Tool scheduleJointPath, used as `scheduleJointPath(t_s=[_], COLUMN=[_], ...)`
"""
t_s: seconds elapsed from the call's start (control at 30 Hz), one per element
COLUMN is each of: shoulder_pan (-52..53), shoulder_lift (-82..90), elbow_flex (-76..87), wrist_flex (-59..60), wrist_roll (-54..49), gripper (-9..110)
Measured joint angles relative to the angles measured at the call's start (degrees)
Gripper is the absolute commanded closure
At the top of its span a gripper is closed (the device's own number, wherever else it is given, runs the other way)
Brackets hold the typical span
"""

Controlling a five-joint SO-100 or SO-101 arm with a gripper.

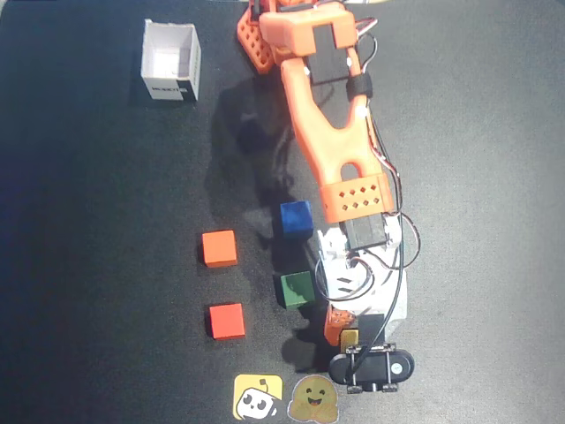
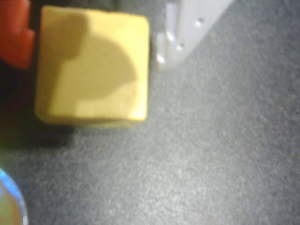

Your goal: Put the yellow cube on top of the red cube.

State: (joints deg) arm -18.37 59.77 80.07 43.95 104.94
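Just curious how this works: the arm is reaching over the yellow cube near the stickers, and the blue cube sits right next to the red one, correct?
Not quite. In the overhead view the blue cube sits above the green cube, not by the red cube; the orange cube is the red cube's neighbour. The gripper is indeed at the yellow cube near the stickers.

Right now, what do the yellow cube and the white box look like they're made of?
Yellow cube: likely painted wood or dense foam, matte, no glare, softly rounded edges; the blurred wrist view leaves it open. White box: looks like thin cardboard, open-topped, flat folded walls with a printed label.
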Motion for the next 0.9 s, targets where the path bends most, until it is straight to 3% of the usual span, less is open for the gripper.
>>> scheduleJointPath(t_s=[0.27,0.6,0.9], shoulder_pan=[0.0,0.0,3.7], shoulder_lift=[-0.1,-0.2,6.1], elbow_flex=[0.8,0.9,1.0], wrist_flex=[-1.1,-0.4,10.0], wrist_roll=[1.7,1.7,-0.8], gripper=[97,96,96])
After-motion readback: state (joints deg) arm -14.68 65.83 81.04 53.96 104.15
